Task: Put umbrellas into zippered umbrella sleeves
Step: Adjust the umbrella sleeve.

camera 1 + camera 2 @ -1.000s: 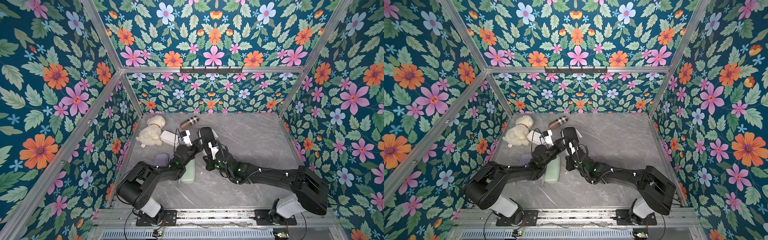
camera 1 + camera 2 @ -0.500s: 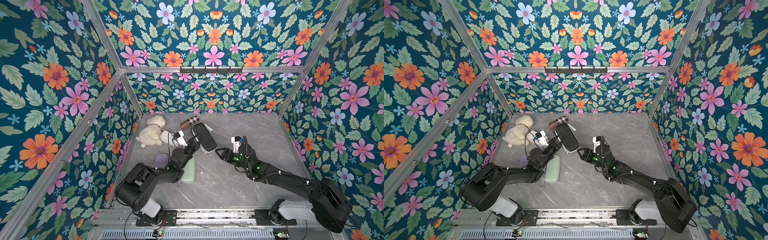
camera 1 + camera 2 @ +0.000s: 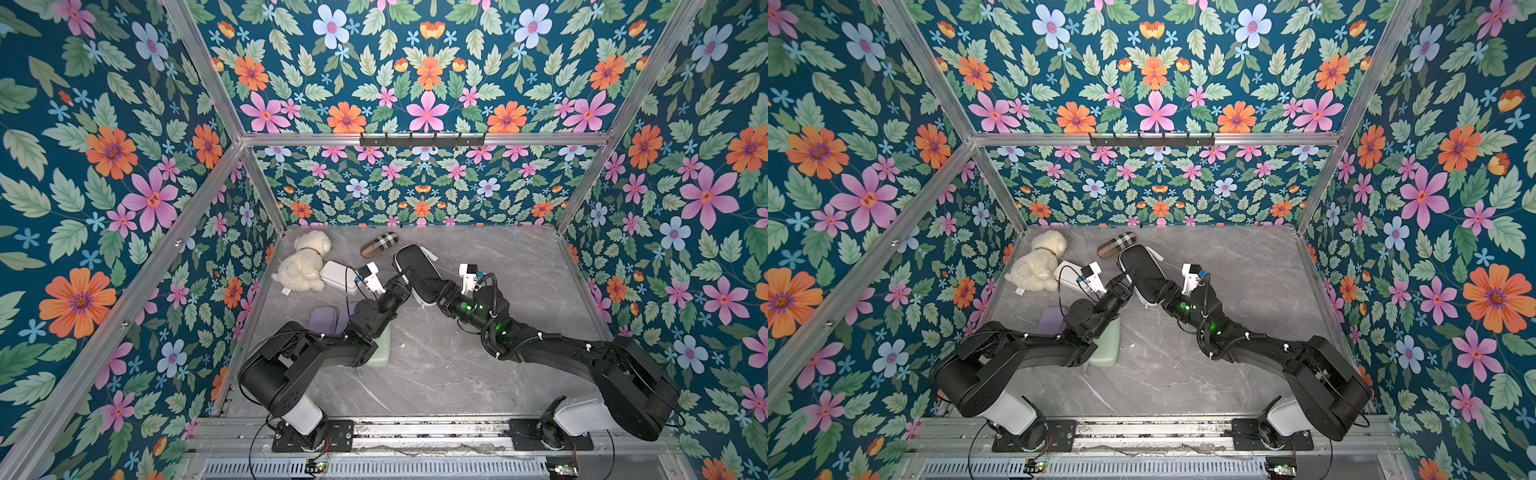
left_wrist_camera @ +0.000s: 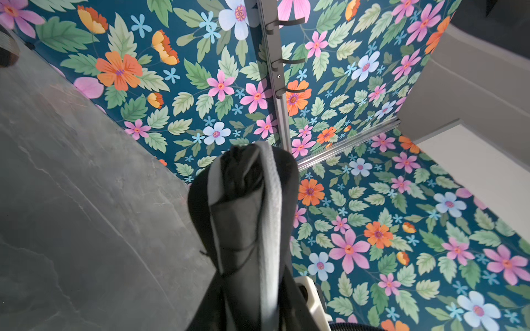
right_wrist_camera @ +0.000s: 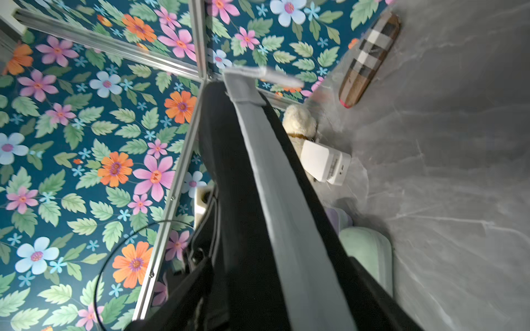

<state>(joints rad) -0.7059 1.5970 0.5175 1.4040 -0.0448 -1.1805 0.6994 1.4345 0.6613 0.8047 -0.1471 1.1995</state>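
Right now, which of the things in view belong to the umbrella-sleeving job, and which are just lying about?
Job:
black sleeve
mint green sleeve
lavender sleeve

Lying about:
plush dog
white box
plaid capsule

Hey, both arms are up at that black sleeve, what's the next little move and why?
Probably close the right gripper on the near end of the black sleeve. Its jaws flank that end, grip unclear, the left gripper pinches the sleeve's edge, and the black umbrella shows through the unzipped gap, so bracing comes before zipping.
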